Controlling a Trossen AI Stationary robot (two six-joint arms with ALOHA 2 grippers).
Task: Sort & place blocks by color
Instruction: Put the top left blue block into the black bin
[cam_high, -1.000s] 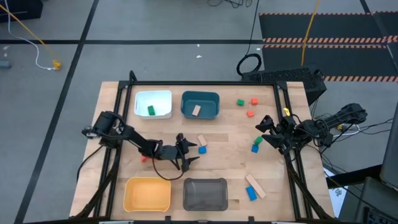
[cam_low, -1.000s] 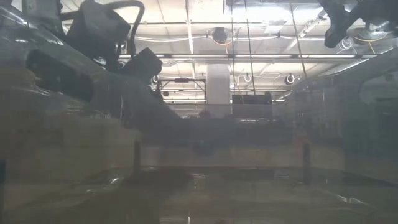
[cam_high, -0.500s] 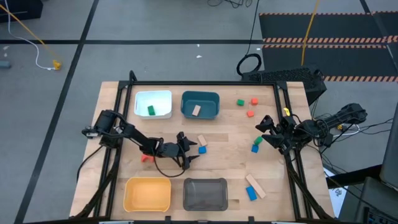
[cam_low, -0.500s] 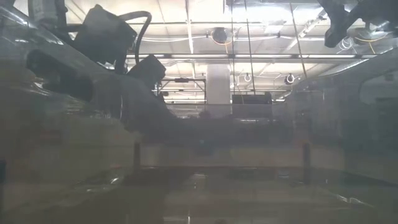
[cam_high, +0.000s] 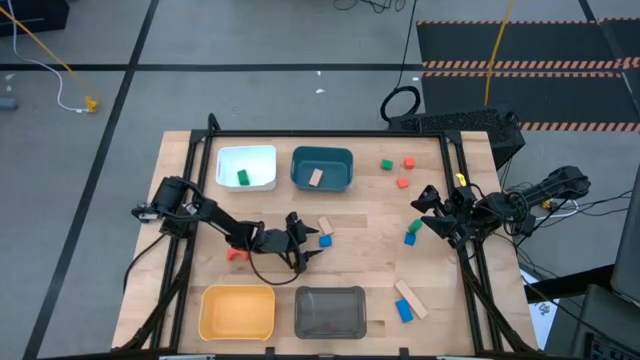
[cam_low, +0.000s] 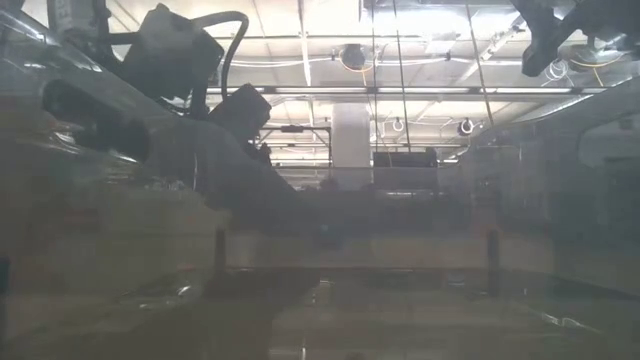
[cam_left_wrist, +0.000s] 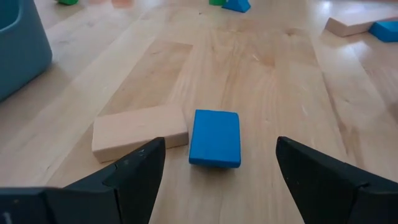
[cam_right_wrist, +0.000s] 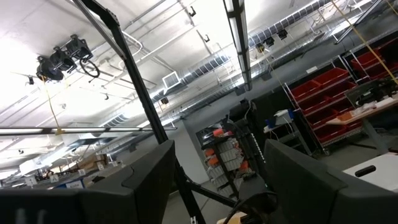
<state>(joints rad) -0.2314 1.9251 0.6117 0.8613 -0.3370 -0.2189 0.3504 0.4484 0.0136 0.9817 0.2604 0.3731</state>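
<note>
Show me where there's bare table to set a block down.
Bare wood lies between the teal bin and the red blocks, and between the grey bin and the tan bar. Crowded around the left gripper: blue block and tan block.

We see two slim, dark arms built from jointed segments, matte black throughout. The left arm (cam_high: 215, 225) has a rounded, bulkier housing at its base end and a thin black cable looping loosely beside its forward links. Its gripper (cam_left_wrist: 214, 180) ends in two broad, flat black fingers (cam_left_wrist: 137, 174) with angled, wedge-like faces and smooth edges. The right arm (cam_high: 500, 205) looks busier — black cables bundle around its joints, and a small yellow marking sits near its wrist. Its fingers (cam_right_wrist: 298, 180) are the same dark, blocky wedges. In the low view, the left arm's upper housing (cam_low: 180, 50) is a boxy dark shape with a thick black hose curving over it.
</note>
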